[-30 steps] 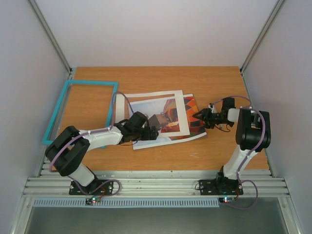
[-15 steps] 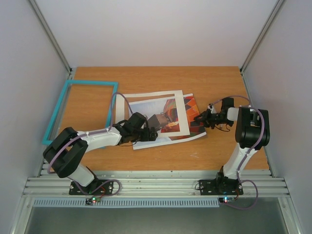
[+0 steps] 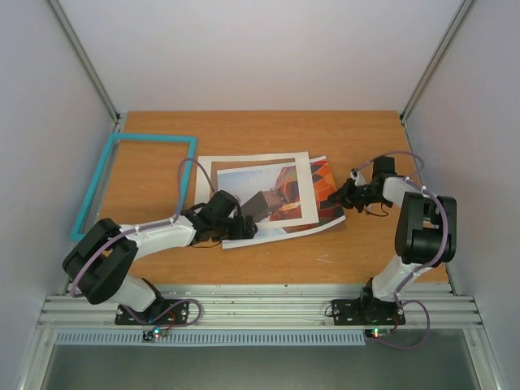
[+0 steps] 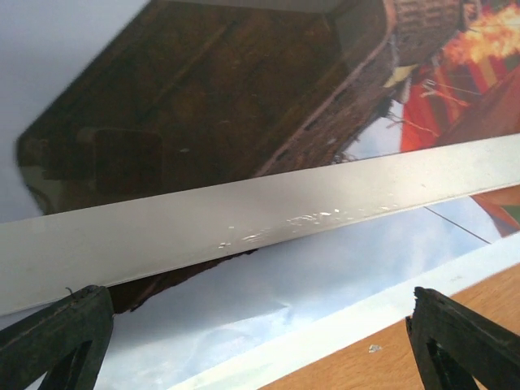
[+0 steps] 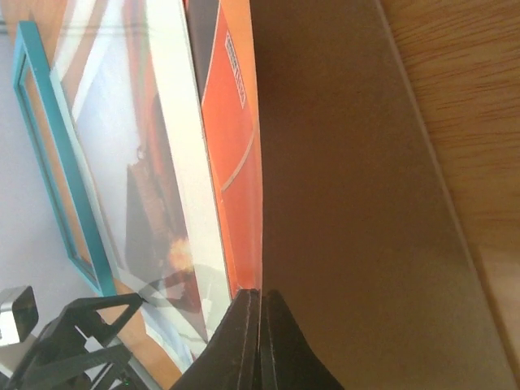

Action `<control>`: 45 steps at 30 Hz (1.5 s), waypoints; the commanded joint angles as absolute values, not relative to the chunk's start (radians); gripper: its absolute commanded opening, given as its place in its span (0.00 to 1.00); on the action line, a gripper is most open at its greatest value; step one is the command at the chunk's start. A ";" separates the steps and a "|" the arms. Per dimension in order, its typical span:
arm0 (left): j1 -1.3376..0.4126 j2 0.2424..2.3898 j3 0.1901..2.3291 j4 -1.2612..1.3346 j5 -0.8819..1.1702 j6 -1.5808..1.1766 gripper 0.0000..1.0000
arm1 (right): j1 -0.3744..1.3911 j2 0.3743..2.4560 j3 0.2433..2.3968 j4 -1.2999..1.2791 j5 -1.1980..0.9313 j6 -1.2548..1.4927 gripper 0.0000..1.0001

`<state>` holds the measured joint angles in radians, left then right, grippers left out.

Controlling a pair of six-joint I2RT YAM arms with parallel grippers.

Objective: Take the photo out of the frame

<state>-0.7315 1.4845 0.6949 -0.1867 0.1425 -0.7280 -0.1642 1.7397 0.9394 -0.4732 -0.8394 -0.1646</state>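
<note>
Right of the thin turquoise rectangular frame [image 3: 154, 138], the right end effector [image 3: 340, 195] is clamped on the orange balloon paper photo's [image 3: 322, 180] edge. The left end effector [image 4: 260, 341], nearer the frame, is spread wide.

1. I can read no word, number or brand in any of my views.
2. Through my right wrist camera, the photo [image 5: 240, 162] carries a small pale label [image 5: 235, 71] on its orange part. The dark marks along it are too blurred for me to make out.
</note>
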 commanded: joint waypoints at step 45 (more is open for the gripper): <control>-0.659 0.913 0.639 -0.519 -0.025 -0.685 0.99 | 0.253 1.347 2.035 -1.579 -0.061 -0.303 0.01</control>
